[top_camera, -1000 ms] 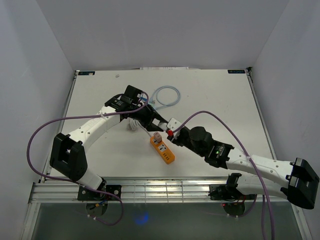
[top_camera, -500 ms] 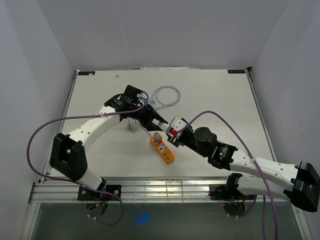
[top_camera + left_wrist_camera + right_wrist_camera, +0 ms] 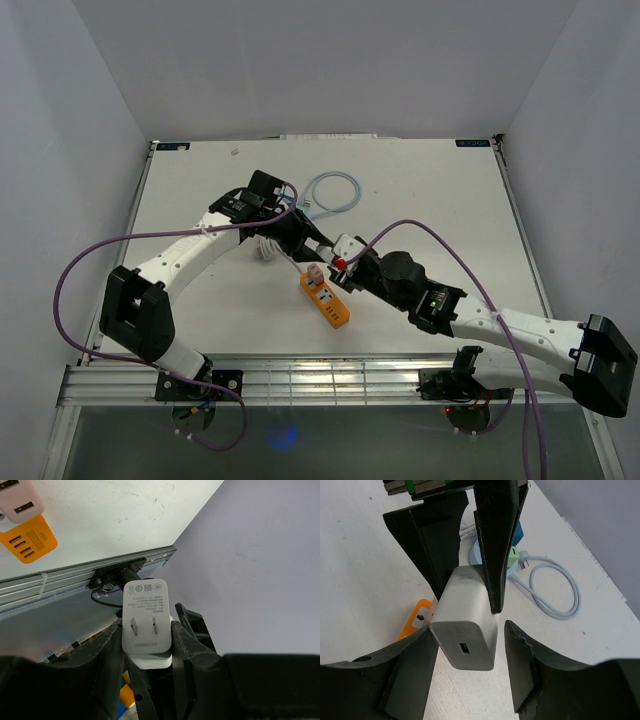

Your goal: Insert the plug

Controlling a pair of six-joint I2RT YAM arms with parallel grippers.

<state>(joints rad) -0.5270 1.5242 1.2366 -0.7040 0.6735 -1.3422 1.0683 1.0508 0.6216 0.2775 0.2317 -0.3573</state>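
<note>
Our left gripper (image 3: 148,642) pinches the white plug (image 3: 146,605) by its sides, near the far end of the orange power strip (image 3: 327,302). The plug is boxy, with two flat prongs bare and grey print. Beside that same end, our right gripper (image 3: 470,632) stands spread around the plug's USB face.

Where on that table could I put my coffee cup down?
The widest bare stretch of the table is its far right, between the coiled cable and the right edge. The far left corner is bare too. The middle is crowded: left hand and right hand meet around a white plug by the orange power strip.
</note>
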